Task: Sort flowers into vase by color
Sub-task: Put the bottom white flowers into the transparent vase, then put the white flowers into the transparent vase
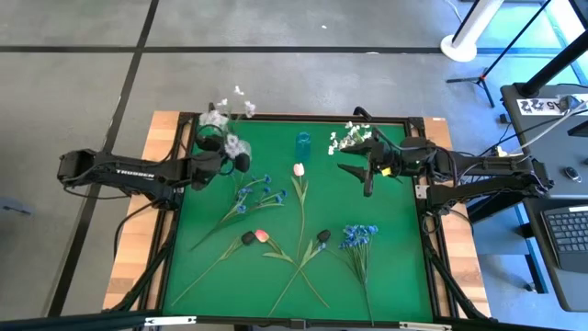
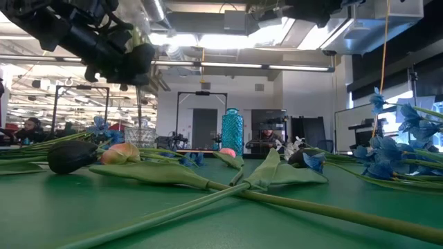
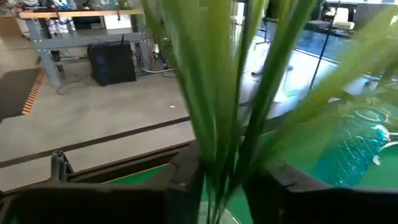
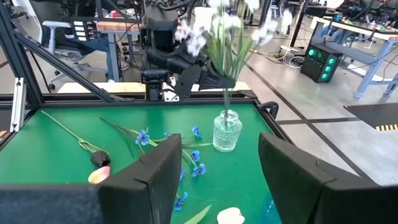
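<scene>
Over green mat, left claw releases white spray stems in clear vase.

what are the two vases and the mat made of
Clear vase: likely glass, see-through with a ribbed, glinting wall. Teal vase: tinted glass or plastic, translucent with a textured surface. Mat: probably felt or similar cloth, matte green, no glare.

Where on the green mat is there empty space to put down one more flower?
Bare green mat lies right of the blue spray, below the right gripper. The near-left area, below the pink tulip, is also open. The middle is crowded with crossed stems; the left gripper is letting go of white flowers in the clear vase.
</scene>
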`<state>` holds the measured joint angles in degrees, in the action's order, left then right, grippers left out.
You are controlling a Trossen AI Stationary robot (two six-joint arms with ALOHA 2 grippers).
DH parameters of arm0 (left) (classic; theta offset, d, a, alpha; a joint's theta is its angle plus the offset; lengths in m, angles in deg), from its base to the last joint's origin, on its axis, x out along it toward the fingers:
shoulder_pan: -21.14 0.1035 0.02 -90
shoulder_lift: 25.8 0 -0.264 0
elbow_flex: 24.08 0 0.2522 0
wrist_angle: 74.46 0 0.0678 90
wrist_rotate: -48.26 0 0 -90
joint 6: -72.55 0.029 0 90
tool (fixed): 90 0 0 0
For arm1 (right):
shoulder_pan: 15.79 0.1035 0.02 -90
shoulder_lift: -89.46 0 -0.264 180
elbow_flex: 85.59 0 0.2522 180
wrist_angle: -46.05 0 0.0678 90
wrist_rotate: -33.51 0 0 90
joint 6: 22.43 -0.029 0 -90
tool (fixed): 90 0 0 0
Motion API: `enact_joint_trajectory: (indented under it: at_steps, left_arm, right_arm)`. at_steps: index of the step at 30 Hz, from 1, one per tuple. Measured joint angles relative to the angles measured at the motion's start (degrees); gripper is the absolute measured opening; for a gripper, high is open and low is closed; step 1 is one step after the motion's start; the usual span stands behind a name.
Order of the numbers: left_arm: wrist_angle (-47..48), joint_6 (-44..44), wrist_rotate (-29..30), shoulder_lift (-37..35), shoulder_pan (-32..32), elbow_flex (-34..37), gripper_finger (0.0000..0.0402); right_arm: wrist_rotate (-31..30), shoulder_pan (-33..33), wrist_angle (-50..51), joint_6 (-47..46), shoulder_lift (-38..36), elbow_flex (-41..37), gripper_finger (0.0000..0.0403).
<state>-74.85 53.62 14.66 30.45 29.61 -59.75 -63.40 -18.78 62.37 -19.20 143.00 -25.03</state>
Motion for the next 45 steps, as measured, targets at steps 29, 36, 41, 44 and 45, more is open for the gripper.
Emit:
enact_joint_trajectory:
  at_steps: [29,36,41,44,45]
  left_arm:
    - [72.1,-41.0,-15.3,-2.2,-13.5,-20.1,0.0238]
    - [75.0,-46.6,-16.0,-2.6,-23.9,-20.1,0.0212]
    - [74.0,-52.2,-15.8,-2.6,-33.8,-20.1,0.0199]
    - [68.7,-53.5,-13.2,-2.2,-39.3,-20.1,0.0197]
    - [66.4,-53.0,-12.1,-2.2,-41.1,-20.1,0.0197]
  right_arm:
    - [-17.3,-0.1,11.5,-1.0,-0.1,0.0,0.0211]
    - [-21.9,-2.1,26.7,-11.6,2.5,0.0,0.0211]
    - [-19.8,-9.5,37.7,-23.2,7.0,0.0,0.0211]
    - [-19.5,-14.7,40.2,-24.5,10.8,0.0,0.0211]
    - [-19.1,-16.4,40.1,-24.4,12.3,0.0,0.0211]
